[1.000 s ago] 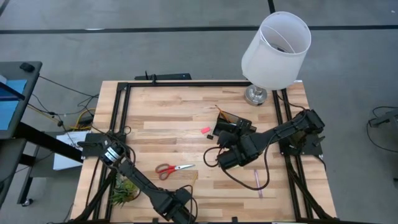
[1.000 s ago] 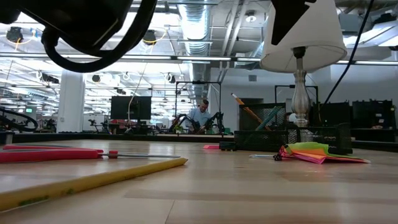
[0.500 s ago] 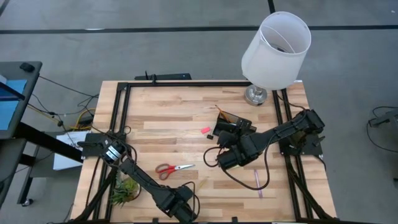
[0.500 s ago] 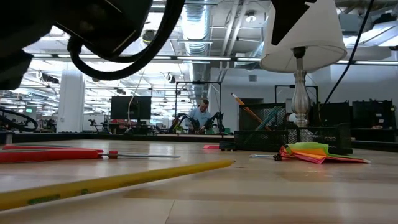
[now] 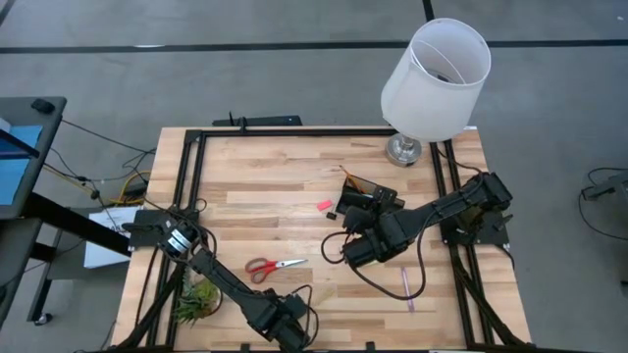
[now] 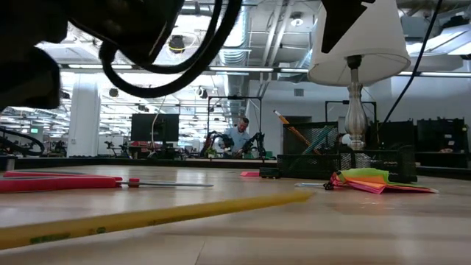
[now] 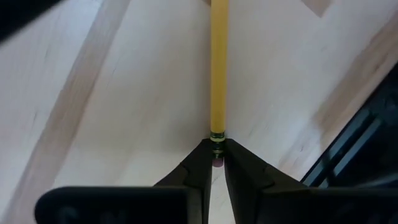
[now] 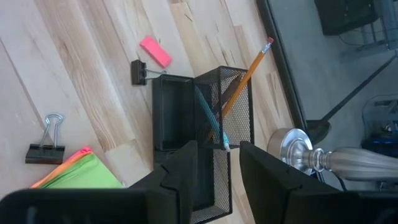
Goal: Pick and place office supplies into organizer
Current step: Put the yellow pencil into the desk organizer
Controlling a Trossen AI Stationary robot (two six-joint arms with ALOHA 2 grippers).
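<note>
Now the left gripper (image 7: 217,163) is clamping the yellow pencil's (image 7: 218,68) eraser end; the right gripper (image 8: 217,163) is hovering, parted, over the organizer (image 8: 199,124).

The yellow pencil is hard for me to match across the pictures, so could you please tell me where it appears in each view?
High view: yellow pencil near the table's front edge, mostly hidden by the left gripper.
Low view: long yellow pencil across the foreground.
Left wrist view: pencil running ahead, eraser end between the jaws.
Right wrist view: not in it.
Shared landmark: red-handled scissors.
</note>
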